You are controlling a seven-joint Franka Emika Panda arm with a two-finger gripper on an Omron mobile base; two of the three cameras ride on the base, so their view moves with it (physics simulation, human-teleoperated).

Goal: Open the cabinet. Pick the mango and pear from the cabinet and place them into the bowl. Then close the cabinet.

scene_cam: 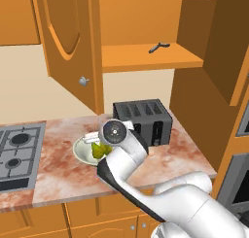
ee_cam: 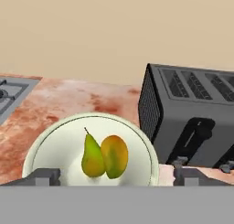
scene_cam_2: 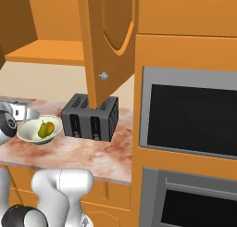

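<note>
A: Fruit location?
B: Pear (ee_cam: pixel 93 157) and mango (ee_cam: pixel 114 156) lie touching, side by side, in the bowl (ee_cam: pixel 55 141) on the surface (scene_cam: pixel 58 169), just beside the toaster (ee_cam: pixel 192 113).
A: Hand (ee_cam: pixel 111 175) state?
B: Open, empty, fingers spread above the bowl.
A: Cabinet (scene_cam: pixel 73 42)?
B: Both doors open

You're seeing the pear (ee_cam: pixel 93 155) and mango (ee_cam: pixel 114 156) lying touching, side by side, in the pale bowl (ee_cam: pixel 55 141) on the counter. The orange cabinet (scene_cam: pixel 146 42) is standing open, doors swung wide.
</note>
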